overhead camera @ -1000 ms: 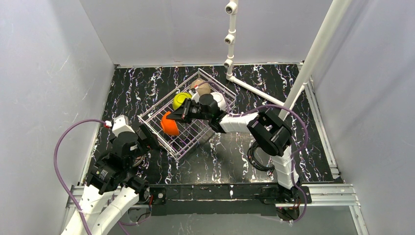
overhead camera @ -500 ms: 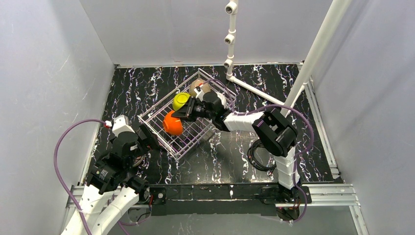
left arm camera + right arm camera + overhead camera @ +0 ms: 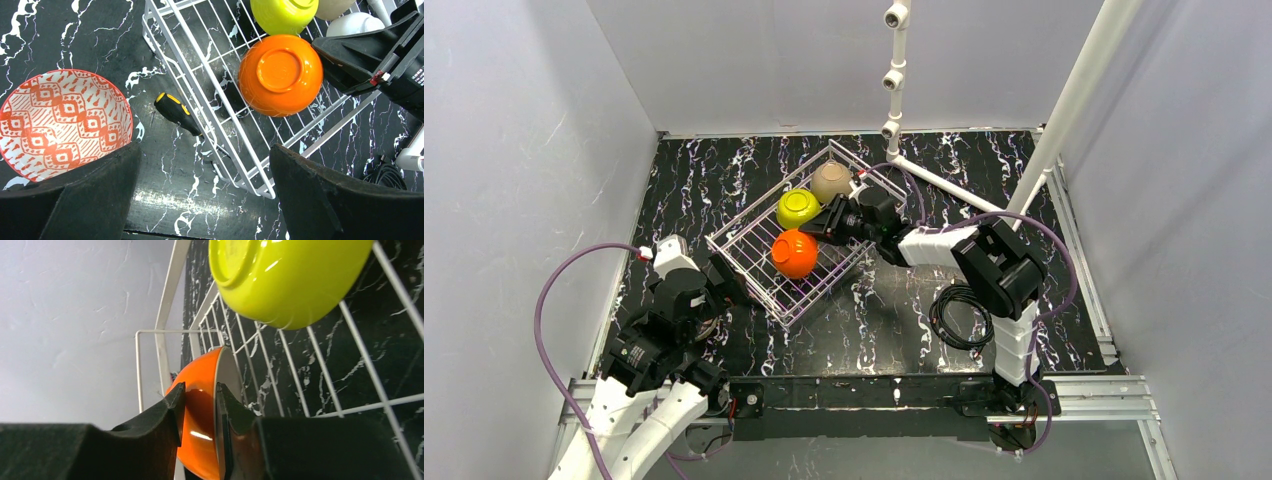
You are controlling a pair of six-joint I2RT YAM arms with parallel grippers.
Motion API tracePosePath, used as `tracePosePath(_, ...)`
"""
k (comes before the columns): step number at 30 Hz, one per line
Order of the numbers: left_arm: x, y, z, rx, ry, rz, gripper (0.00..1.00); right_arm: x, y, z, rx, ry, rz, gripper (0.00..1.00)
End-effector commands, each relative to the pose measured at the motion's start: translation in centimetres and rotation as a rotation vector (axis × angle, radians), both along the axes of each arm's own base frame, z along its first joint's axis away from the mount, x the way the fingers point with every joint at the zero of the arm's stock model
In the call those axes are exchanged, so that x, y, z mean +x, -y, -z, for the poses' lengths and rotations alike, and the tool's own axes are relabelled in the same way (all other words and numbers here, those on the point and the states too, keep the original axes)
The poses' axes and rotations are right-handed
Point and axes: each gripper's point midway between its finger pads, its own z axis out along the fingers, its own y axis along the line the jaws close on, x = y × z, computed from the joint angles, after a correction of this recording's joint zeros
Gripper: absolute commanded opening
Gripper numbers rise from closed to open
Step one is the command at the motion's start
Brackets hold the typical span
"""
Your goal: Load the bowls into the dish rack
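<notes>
Rim of the orange round bowl (image 3: 795,253), at 6 o'clock from the yellow-green bowl (image 3: 798,207) in the silvery wire-grid dish rack (image 3: 746,258), is shown between the parting fingers of the right claw (image 3: 199,395) only by the right wrist view; the left claw (image 3: 202,160) is held apart.

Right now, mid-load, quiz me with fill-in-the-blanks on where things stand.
The right gripper is letting go of a bowl coloured ____.
The patterned bowl sits on the ____, outside the rack.
The left gripper is ____.
Missing: orange; table; open.
</notes>
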Motion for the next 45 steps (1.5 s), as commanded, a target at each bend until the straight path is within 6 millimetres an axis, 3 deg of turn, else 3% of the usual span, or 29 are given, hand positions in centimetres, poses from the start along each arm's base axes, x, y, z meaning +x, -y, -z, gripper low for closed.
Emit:
tracePosePath(1,-0.1,-0.5,0.4,0.020,-0.017,-0.017,0.98,-0.4,1.8,2.8,-0.157,0.005,0.012,0.35)
tracePosePath(7,-0.1,-0.6,0.4,0.022,-0.015,-0.021,0.98,0.6,3.1,2.7,-0.255,0.076,0.056,0.43)
tracePosePath(15,-0.1,-0.5,0.4,0.025,-0.017,-0.020,0.98,2.8,5.5,0.7,-0.490,0.309,0.121,0.54)
tracePosePath(24,0.0,-0.6,0.4,0.029,-0.019,-0.027,0.98,0.8,4.0,-4.7,-0.659,0.583,0.142,0.70)
tracePosePath(29,-0.1,-0.9,0.3,0.036,-0.015,-0.032,0.98,-0.8,2.8,-6.5,-0.725,0.673,0.143,0.78)
tracePosePath(35,-0.2,-0.9,0.3,0.023,-0.007,-0.036,0.98,-3.7,1.5,-5.0,-0.868,0.718,0.118,0.96)
tracePosePath(40,-0.4,-1.1,0.2,0.032,-0.006,-0.036,0.98,-5.9,-0.4,-2.8,-0.899,0.718,0.048,0.97)
tracePosePath(45,-0.5,-1.0,0.3,0.022,-0.007,-0.039,0.98,-6.1,-0.8,-1.2,-0.913,0.700,0.048,0.98)
